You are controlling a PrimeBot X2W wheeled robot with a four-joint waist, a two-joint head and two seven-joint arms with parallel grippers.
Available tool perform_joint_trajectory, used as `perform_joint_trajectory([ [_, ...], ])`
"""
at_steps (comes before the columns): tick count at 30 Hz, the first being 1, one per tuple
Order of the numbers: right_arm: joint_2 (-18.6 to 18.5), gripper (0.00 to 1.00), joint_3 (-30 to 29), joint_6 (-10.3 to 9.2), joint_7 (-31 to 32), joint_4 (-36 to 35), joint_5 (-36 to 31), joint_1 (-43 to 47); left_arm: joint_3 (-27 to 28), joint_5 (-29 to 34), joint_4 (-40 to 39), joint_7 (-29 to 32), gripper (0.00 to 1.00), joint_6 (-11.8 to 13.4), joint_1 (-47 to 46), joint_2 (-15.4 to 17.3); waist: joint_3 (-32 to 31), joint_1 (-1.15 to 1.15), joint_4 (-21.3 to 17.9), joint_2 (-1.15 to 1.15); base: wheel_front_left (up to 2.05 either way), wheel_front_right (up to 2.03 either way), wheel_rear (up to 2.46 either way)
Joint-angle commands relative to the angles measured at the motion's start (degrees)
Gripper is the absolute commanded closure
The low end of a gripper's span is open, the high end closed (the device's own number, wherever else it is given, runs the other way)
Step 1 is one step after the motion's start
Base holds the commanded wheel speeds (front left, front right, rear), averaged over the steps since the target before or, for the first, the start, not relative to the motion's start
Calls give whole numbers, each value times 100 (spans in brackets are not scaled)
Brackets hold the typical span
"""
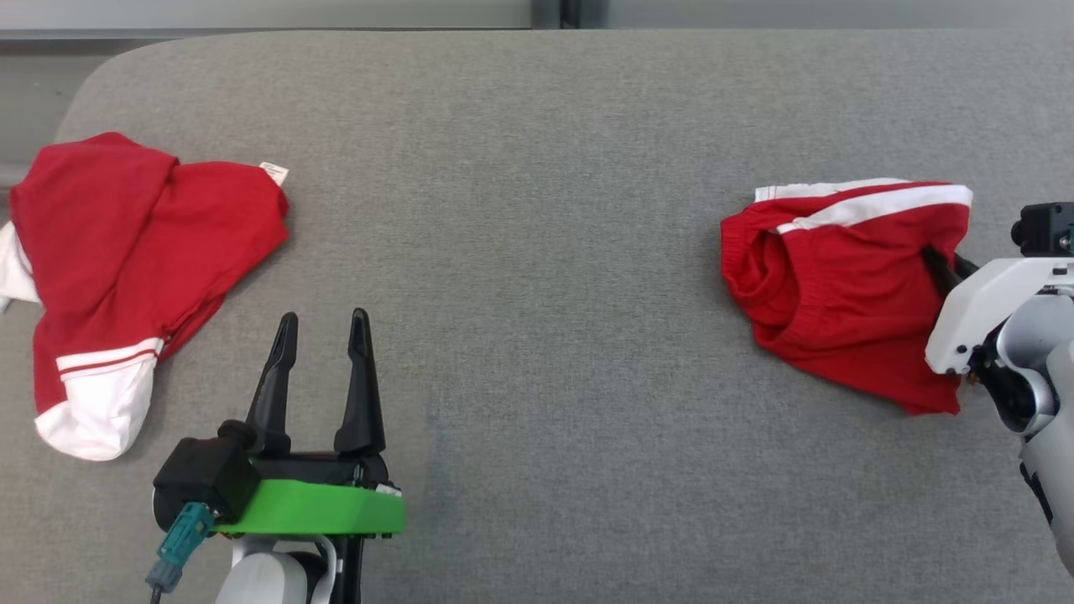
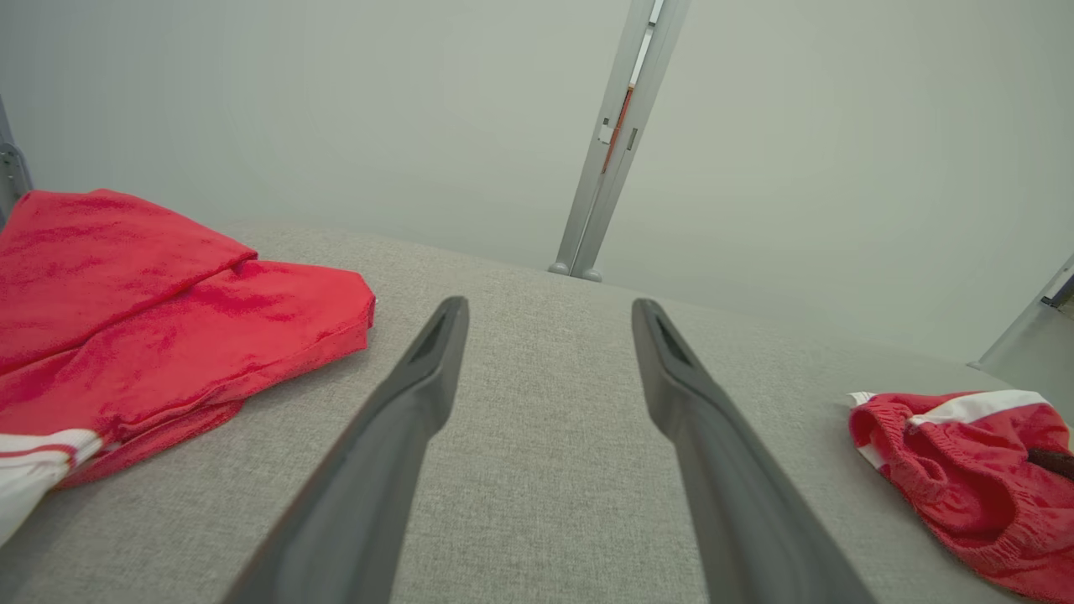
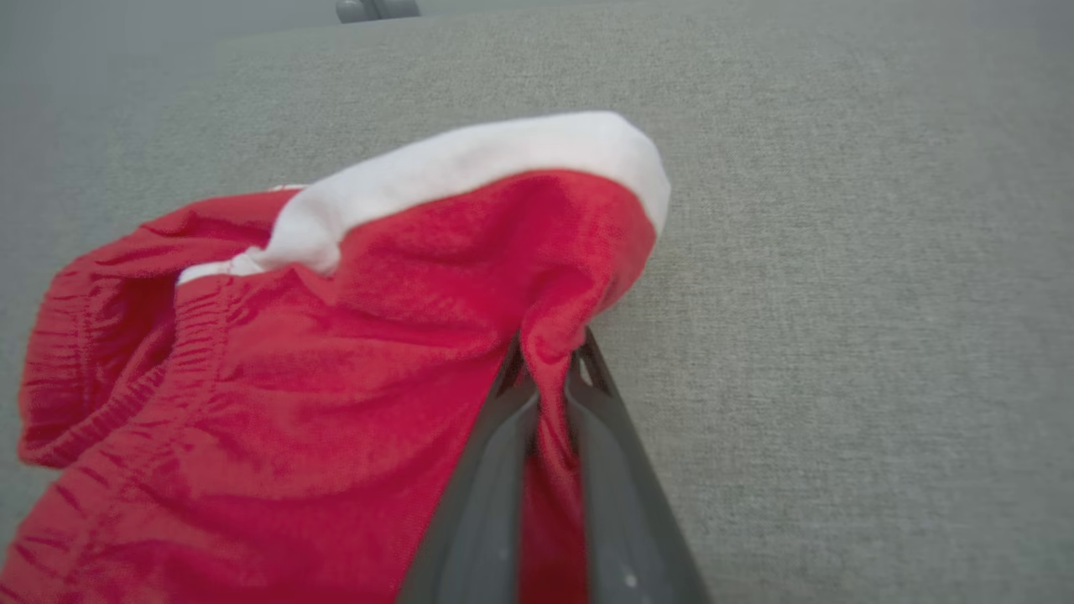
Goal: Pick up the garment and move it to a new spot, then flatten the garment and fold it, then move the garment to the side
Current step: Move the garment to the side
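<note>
Right wrist view shows the right gripper [image 3: 550, 369] pinched together on a thin fold at the edge of the red shorts [image 3: 319, 361], with only a narrow ridge of cloth between its dark fingers. So shallow a bite could slip free once the arm lifts, and the soft cloth would drop back in a heap. Dragging instead of lifting could bunch it further on the coarse woven grey table [image 1: 545, 210] cover. The shorts are limp and slightly shiny, with a gathered elastic waistband and white stripes, and they lie crumpled well to the right of the left gripper [image 1: 323, 331]. That gripper hovers with its tapered fingers apart and empty. A second red garment [image 1: 134, 252] with white cuffs lies rumpled near the left gripper, on its left, and could be mistaken for the target
</note>
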Motion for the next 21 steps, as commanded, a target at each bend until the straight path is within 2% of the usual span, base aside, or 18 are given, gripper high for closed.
perform_joint_trajectory([
  [1,-71,100,-8,-10,-70,-18,-66,-105,14,58,-24,-1,0,-25,-125,17,164,0,-441,0,0,0,0],
  [6,-188,100,-58,-10,-237,57,-126,-285,-85,233,35,-1,0,-139,-293,18,341,0,-1068,0,0,0,0],
  [12,-68,100,-32,-9,-477,224,-193,-445,-154,377,134,-1,0,-242,-488,20,537,0,-1764,0,0,0,0],
  [16,30,100,33,-9,-673,437,-226,-580,-202,473,209,-1,0,-301,-595,24,650,0,-2009,0,0,0,0],
  [21,101,100,101,-9,-962,750,-310,-877,-181,577,190,-1,0,-342,-658,26,815,0,-2058,0,0,0,0],
])
